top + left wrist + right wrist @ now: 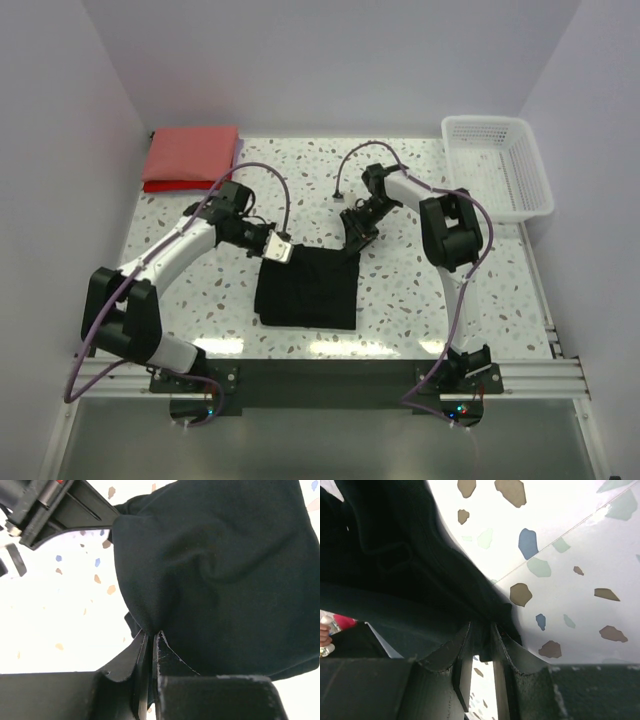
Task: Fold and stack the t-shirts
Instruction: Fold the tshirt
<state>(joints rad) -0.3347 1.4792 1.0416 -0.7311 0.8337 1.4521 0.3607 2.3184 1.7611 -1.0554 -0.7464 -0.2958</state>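
So, the soft black cloth t-shirt (305, 290) is lying mid-table on the speckled terrazzo table (420, 300), roughly squared up, and both arms have it by the far edge. The left gripper (281, 250) is pinched tight on the far-left corner and the right gripper (355, 232) is clamped on the far-right one.

What worries me is the left pinch. Seen from its wrist camera, the fingertips (144, 647) only have a tiny pucker of fabric between them, right at the very tips. If that arm lifts or pulls fast, I reckon the cloth slides out and that corner flops. The right side looks to have a thicker wad bunched in its jaws, so the two grips aren't equal. If the arms don't move together, the fold comes out skewed, or the whole shirt drags across the table instead of folding over.

Also, the pile of coral-red folded shirts (190, 155) is way off in the far-left corner, well apart from this one, so it's a long carry where a loose fold could come undone. The white plastic lattice basket (497, 165) on the far right isn't in anyone's way.
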